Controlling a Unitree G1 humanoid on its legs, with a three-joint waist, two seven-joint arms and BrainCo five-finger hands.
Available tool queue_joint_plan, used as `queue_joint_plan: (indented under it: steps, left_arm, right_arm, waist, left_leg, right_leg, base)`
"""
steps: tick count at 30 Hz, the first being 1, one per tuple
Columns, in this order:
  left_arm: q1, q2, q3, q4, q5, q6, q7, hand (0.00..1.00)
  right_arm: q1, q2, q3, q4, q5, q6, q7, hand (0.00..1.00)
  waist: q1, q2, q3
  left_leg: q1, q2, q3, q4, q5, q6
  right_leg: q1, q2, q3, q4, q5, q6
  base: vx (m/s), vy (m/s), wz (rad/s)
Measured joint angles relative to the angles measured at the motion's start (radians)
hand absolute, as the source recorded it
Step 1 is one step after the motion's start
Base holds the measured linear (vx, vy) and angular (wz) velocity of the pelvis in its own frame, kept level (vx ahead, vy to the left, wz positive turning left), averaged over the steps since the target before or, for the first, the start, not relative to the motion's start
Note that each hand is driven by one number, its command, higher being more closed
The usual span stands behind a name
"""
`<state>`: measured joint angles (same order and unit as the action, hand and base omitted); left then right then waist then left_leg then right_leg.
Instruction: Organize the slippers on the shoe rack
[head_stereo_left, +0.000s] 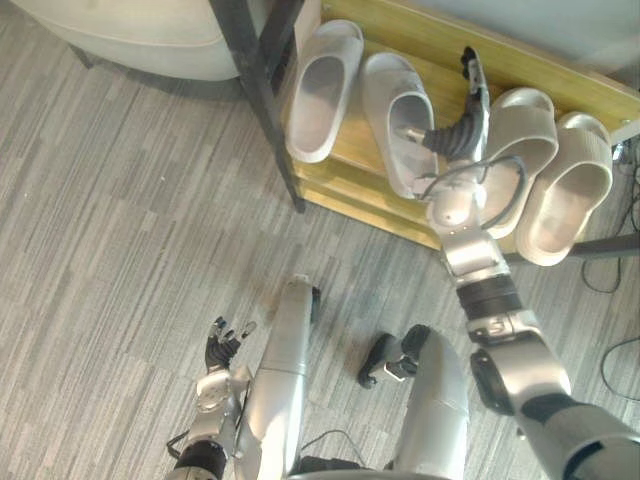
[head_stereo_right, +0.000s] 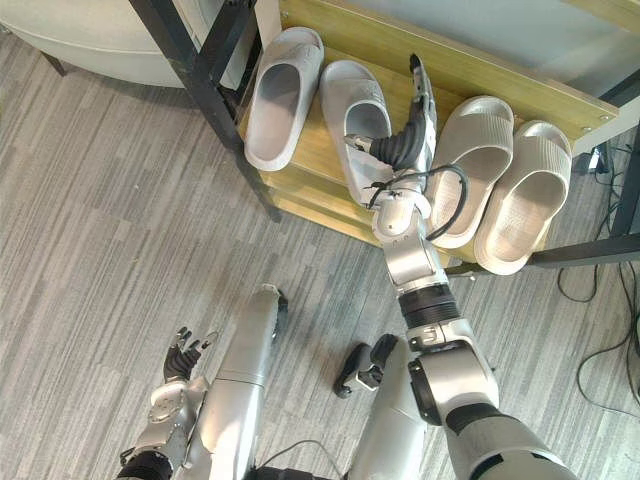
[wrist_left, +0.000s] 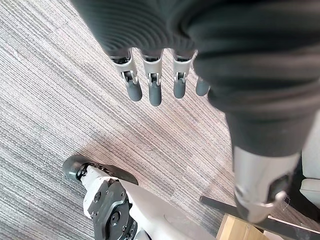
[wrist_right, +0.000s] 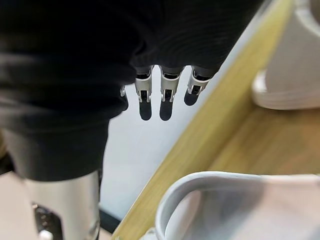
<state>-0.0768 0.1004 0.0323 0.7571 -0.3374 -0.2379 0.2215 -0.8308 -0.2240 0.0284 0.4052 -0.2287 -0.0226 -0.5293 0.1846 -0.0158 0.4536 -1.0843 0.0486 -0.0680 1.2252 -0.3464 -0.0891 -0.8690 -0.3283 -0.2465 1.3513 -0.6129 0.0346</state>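
Four slippers lie in a row on the wooden rack shelf (head_stereo_left: 450, 45). Two are white (head_stereo_left: 325, 90) (head_stereo_left: 395, 105) and sit on the left; two are beige (head_stereo_left: 525, 130) (head_stereo_left: 572, 190) and sit on the right, their heels hanging over the front edge. My right hand (head_stereo_left: 472, 100) reaches over the shelf between the second white slipper and the first beige one. It is open, its fingers (wrist_right: 165, 95) straight toward the back wall and holding nothing. Its thumb sticks out over the second white slipper; contact is unclear. My left hand (head_stereo_left: 222, 345) hangs open low over the floor.
A black metal frame leg (head_stereo_left: 262, 90) stands at the rack's left end, with a pale cushioned seat (head_stereo_left: 130, 30) behind it. Cables (head_stereo_left: 620, 250) trail on the floor at the right. Grey striped flooring (head_stereo_left: 120, 220) spreads out in front of the rack.
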Motion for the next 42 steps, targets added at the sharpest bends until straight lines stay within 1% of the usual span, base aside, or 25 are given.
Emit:
queue_joint_plan:
  steps: [7, 11, 14, 18, 25, 27, 30, 33, 37, 42]
  left_arm:
    - [0.0, -0.009, 0.023, 0.0, 0.0, 0.005, 0.0, 0.0]
    - [-0.001, -0.011, 0.03, 0.0, 0.0, 0.007, -0.001, 0.0]
    - [-0.008, -0.008, 0.03, 0.003, 0.0, 0.011, -0.004, 0.0]
    - [-0.02, -0.005, 0.033, 0.018, 0.0, 0.019, -0.005, 0.0]
    - [-0.029, -0.008, 0.051, 0.038, 0.001, 0.03, -0.005, 0.0]
    - [-0.029, -0.009, 0.057, 0.04, 0.001, 0.032, -0.005, 0.0]
    - [-0.029, -0.01, 0.064, 0.041, 0.001, 0.034, -0.005, 0.0]
    - [-0.029, -0.011, 0.067, 0.042, 0.001, 0.036, -0.002, 0.0]
    - [-0.031, -0.011, 0.068, 0.042, 0.002, 0.038, 0.008, 0.0]
    - [-0.033, -0.013, 0.068, 0.042, 0.002, 0.042, 0.014, 0.0]
  right_arm:
    - [0.027, 0.071, -0.073, 0.016, 0.119, -0.008, 0.002, 0.0]
    - [0.028, 0.106, -0.099, 0.084, 0.194, -0.021, 0.014, 0.0]
    - [0.028, 0.12, -0.103, 0.13, 0.249, -0.028, 0.041, 0.0]
    - [0.027, 0.136, -0.104, 0.134, 0.325, -0.075, 0.058, 0.0]
    - [0.027, 0.167, -0.101, 0.144, 0.444, -0.124, 0.104, 0.0]
    - [0.027, 0.183, -0.096, 0.144, 0.474, -0.135, 0.121, 0.0]
    - [0.027, 0.192, -0.051, 0.147, 0.513, -0.141, 0.136, 0.0]
    - [0.027, 0.223, -0.042, 0.152, 0.549, -0.152, 0.144, 0.0]
    - [0.027, 0.236, 0.018, 0.155, 0.566, -0.147, 0.16, 0.0]
    - [0.024, 0.292, 0.034, 0.156, 0.583, -0.146, 0.158, 0.0]
  waist:
    - [-0.003, -0.002, 0.001]
    - [-0.005, -0.003, 0.005]
    - [-0.004, -0.003, 0.02]
    - [-0.005, -0.003, 0.031]
    - [-0.007, -0.003, 0.031]
    - [-0.007, -0.003, 0.031]
    - [-0.006, -0.003, 0.031]
    - [-0.006, -0.003, 0.031]
    - [-0.006, -0.003, 0.031]
    - [-0.002, -0.003, 0.031]
  left_leg:
    - [0.0, 0.005, 0.0, 0.0, 0.0, 0.0]
    - [0.0, 0.005, 0.0, 0.0, 0.0, 0.0]
    - [0.002, 0.007, 0.0, 0.0, 0.0, 0.0]
    - [0.002, 0.011, 0.0, 0.001, 0.0, 0.0]
    - [0.005, 0.018, 0.001, 0.001, 0.0, -0.001]
    - [0.006, 0.022, 0.001, 0.001, -0.001, -0.001]
    - [0.009, 0.028, 0.0, 0.001, -0.001, -0.003]
    - [0.013, 0.029, 0.0, 0.001, -0.001, -0.003]
    - [0.02, 0.029, -0.001, 0.001, -0.002, -0.003]
    - [0.021, 0.028, -0.002, 0.001, -0.002, -0.003]
  right_leg:
    - [-0.001, 0.004, 0.001, -0.002, 0.0, 0.002]
    - [-0.001, 0.005, 0.001, -0.002, 0.0, 0.002]
    - [-0.001, 0.007, 0.002, -0.002, -0.001, 0.006]
    - [-0.001, 0.011, 0.003, -0.003, -0.001, 0.006]
    - [-0.001, 0.018, 0.004, -0.005, 0.001, 0.004]
    - [-0.001, 0.022, 0.005, -0.007, 0.002, 0.004]
    - [0.0, 0.03, 0.006, -0.011, 0.004, 0.007]
    - [0.004, 0.03, 0.005, -0.011, 0.004, 0.007]
    - [0.012, 0.03, 0.004, -0.013, 0.004, 0.007]
    - [0.014, 0.03, 0.002, -0.015, 0.004, 0.007]
  base:
    - [0.0, 0.0, 0.0]
    - [0.0, 0.0, 0.0]
    - [0.0, 0.0, 0.0]
    - [0.0, 0.0, -0.01]
    - [0.0, 0.0, -0.01]
    - [0.0, -0.005, -0.05]
    - [0.0, -0.007, -0.06]
    - [0.0, 0.0, 0.0]
    - [0.0, 0.0, 0.0]
    - [0.0, 0.0, 0.0]
